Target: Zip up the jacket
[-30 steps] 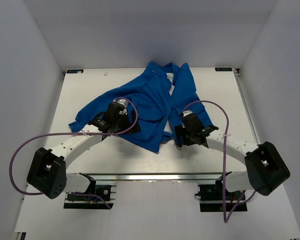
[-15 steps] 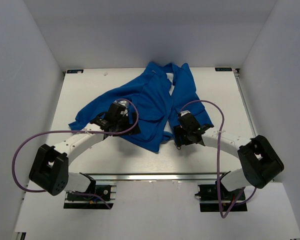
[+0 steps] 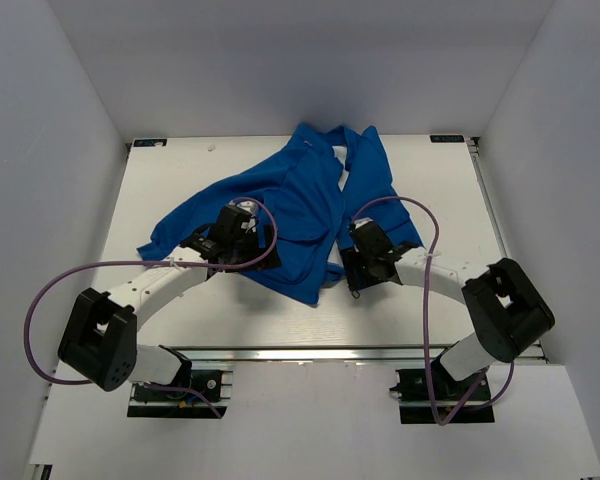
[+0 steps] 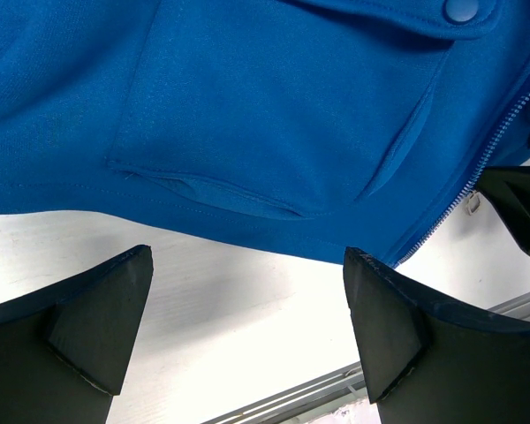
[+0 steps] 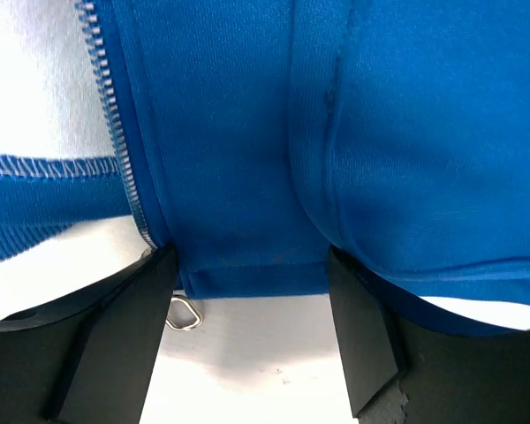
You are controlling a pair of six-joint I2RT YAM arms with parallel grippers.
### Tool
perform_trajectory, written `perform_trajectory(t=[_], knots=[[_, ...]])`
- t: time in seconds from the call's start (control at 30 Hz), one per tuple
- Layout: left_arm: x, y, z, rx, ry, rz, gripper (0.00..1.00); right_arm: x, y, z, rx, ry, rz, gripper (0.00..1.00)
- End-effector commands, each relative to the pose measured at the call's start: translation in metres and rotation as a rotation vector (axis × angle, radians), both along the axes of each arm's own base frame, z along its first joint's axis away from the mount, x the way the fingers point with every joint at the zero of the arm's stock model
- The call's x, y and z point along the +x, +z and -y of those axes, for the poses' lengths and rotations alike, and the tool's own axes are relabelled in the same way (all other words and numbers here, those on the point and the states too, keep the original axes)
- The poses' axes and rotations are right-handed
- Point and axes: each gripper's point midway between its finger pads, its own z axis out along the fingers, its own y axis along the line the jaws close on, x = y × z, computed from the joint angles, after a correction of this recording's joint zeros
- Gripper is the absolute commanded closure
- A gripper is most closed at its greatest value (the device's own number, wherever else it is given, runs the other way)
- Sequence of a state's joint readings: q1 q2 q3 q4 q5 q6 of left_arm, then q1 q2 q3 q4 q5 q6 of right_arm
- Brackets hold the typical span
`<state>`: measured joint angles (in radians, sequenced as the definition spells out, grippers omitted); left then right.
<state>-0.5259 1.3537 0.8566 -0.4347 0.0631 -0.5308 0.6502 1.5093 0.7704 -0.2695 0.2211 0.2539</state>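
The jacket [image 3: 310,215] lay unzipped, spread on the worktop [image 3: 180,170]. My right pincer [image 5: 247,327], jaws apart, straddled its bottom hem [image 5: 247,281] beside the zipper teeth [image 5: 115,115], apparently to seize that end. My left pincer [image 4: 247,336], likewise apart, hovered just off the hem below the pocket [image 4: 212,190].

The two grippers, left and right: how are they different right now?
The left gripper has bare table between its fingers, with the jacket just ahead; the right gripper has the hem between its fingers. The left gripper faces a pocket; the right gripper sits by the zipper teeth and a small silver ring. Both are open, at the jacket's near edge.
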Motion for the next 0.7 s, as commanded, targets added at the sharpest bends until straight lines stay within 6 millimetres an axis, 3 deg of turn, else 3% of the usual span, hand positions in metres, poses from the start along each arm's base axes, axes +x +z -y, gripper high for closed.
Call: perform_trajectory(t=[0.0,0.1,0.47,0.67], knots=[[0.002,0.011,0.003,-0.017,-0.015,0.034,0.02,0.005,0.001,-0.005,-0.009,0.003,-0.006,0.26],[0.002,0.012,0.001,-0.01,-0.008,0.038,0.02,-0.003,-0.006,-0.011,0.026,0.015,-0.047,0.29],[0.002,0.013,-0.003,0.01,-0.004,0.048,0.02,-0.045,-0.045,0.004,-0.047,-0.062,-0.222,0.34],[0.004,0.014,-0.003,0.012,-0.003,0.048,0.02,-0.064,-0.053,0.018,-0.146,-0.112,-0.26,0.68]])
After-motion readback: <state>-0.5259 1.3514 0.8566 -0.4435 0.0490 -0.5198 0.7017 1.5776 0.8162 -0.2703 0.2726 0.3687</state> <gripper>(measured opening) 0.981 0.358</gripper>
